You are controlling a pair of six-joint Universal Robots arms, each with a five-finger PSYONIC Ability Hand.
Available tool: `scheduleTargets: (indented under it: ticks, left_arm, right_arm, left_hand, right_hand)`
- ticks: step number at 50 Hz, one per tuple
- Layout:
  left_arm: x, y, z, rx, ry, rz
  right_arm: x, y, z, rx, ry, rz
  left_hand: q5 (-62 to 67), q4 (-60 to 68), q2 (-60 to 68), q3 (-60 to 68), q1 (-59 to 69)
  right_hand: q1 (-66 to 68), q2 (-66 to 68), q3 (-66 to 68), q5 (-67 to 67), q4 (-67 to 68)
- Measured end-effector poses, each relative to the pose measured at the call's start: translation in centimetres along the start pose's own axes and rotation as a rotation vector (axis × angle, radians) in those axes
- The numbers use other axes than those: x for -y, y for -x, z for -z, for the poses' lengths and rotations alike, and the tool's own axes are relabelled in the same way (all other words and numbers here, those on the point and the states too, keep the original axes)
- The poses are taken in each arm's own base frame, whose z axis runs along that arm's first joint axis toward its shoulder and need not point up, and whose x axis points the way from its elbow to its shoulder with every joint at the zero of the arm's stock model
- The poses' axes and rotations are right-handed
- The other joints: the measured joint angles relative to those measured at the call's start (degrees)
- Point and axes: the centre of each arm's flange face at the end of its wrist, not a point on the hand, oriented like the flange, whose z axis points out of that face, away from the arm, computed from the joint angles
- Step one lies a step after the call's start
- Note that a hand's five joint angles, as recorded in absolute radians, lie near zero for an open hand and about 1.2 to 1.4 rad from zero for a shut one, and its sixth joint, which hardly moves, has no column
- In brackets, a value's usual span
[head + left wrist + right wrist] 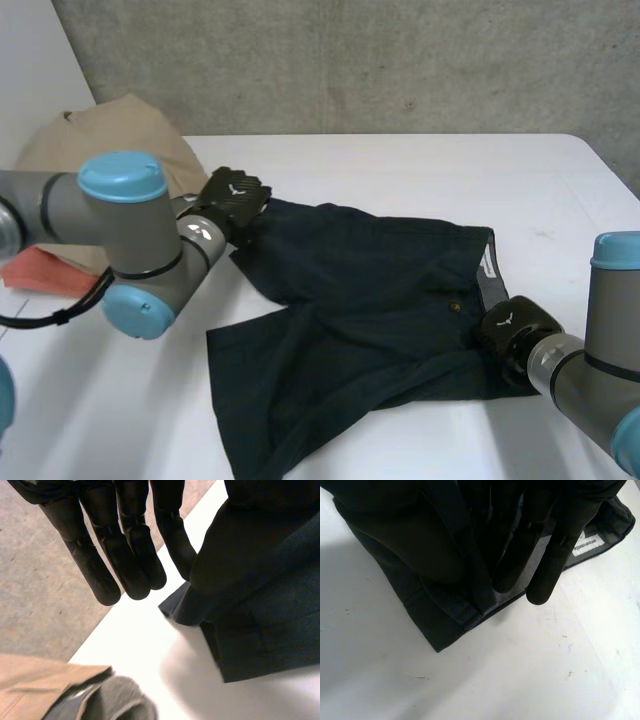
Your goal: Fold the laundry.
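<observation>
- The shorts (360, 300) lie spread in the middle of the table (400, 170), waist toward 3 o'clock and legs toward 9. The near leg is rumpled at 7 o'clock.
- Your left hand (232, 200) sits at the far leg's hem (240, 650), at the shorts' 10 o'clock. You cannot tell from here whether it holds the cloth or only rests against it.
- Your right hand (510, 325) is at the shorts' 4 o'clock, clamped on the waistband (445, 615) corner. The cloth is nipped between the thumb and straight fingers (550, 560).
- Risk: if the left has no real hold, a lift comes up one-sided. The shorts would then swing from the right hand and drag skewed across the table.
- Risk: the right's hold looks shallow, close to the very corner. A sharp pull could strip the waistband out.
- Risk: the rumpled near leg will likely be folded in as it lies. That traps creases unless you flatten it first.
- Risk: the tan garment (120, 135) and red cloth (40, 272) lie close by, at 9 to 10 o'clock of the left hand. A sweep that way could snag them or bury the hem in the pile.
</observation>
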Motion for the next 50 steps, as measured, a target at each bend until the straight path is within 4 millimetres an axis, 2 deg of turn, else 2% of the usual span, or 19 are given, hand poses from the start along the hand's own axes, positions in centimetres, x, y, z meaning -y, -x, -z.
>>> scheduleTargets:
  ticks: [5,15,16,20,21,22,27,32,36,41,43,50]
  left_arm:
    - [-0.9,0.4,1.4,-0.007,0.054,-0.046]
    - [-2.2,-0.8,2.6,-0.057,0.117,-0.140]
    - [-2.3,-0.9,2.6,-0.059,0.118,-0.143]
    - [-2.3,-1.3,2.7,-0.069,0.119,-0.148]
    - [-2.2,-1.3,2.7,-0.069,0.117,-0.148]
    - [-2.0,-1.4,2.8,-0.070,0.112,-0.147]
    - [0.1,-0.6,3.9,-0.047,0.067,-0.126]
    - [2.8,0.5,6.9,-0.022,0.024,-0.018]
    - [3.9,0.4,10.6,-0.041,0.043,0.141]
    - [3.6,-1.2,14.8,-0.112,0.147,0.330]
    - [3.1,-2.5,16.7,-0.158,0.225,0.412]
    - [1.5,-5.9,20.6,-0.265,0.410,0.512]
  right_arm:
    - [0.0,0.1,0.0,0.002,0.000,0.001]
    - [0.0,0.3,0.1,0.007,0.000,0.004]
    - [0.0,0.3,0.1,0.007,0.000,0.004]
    - [0.0,0.2,0.0,0.004,-0.003,0.003]
    - [0.0,0.2,0.0,0.003,-0.003,0.002]
    - [0.0,0.1,0.0,0.001,-0.006,0.002]
    - [0.2,-0.1,-0.1,-0.014,-0.021,-0.003]
    - [0.5,-0.5,-0.2,-0.034,-0.038,-0.041]
    - [0.9,-1.3,-0.3,-0.058,-0.054,-0.127]
    - [1.1,-2.3,-0.5,-0.078,-0.067,-0.229]
    - [1.2,-2.5,-0.6,-0.081,-0.071,-0.262]
    - [1.1,-2.4,-0.7,-0.078,-0.073,-0.292]
  left_hand:
    - [0.00,0.00,0.00,0.00,0.00]
    - [-0.38,-0.52,-0.52,-0.51,-0.46]
    - [-4.77,-5.87,-5.78,-5.70,-5.43]
    - [-39.54,-41.39,-42.17,-40.52,-43.68]
    - [-39.54,-41.39,-42.17,-40.52,-43.68]
    - [-48.58,-50.81,-50.44,-49.79,-50.31]
    - [-51.30,-53.52,-52.90,-52.50,-50.91]
    - [-50.20,-52.52,-52.21,-51.93,-49.66]
    - [-45.60,-48.11,-47.94,-47.98,-44.76]
    - [-41.32,-44.06,-44.05,-43.73,-40.98]
    - [-41.32,-44.06,-44.05,-43.73,-40.98]
    - [-40.66,-43.26,-43.28,-42.92,-40.62]
  right_hand:
    - [0.00,0.00,0.00,0.00,0.00]
    - [0.00,0.00,0.00,0.03,0.00]
    - [0.00,0.00,0.00,0.04,0.00]
    - [0.00,0.00,0.00,0.05,0.00]
    - [0.00,0.00,0.00,0.04,0.00]
    - [0.00,0.00,0.00,0.04,0.00]
    - [0.00,0.00,0.00,0.04,0.00]
    - [0.00,0.00,0.00,0.05,0.00]
    - [0.00,0.00,0.00,0.05,0.00]
    - [0.00,0.00,0.00,0.05,0.00]
    - [0.00,0.00,0.00,0.05,0.00]
    - [0.00,0.00,0.00,0.06,0.00]
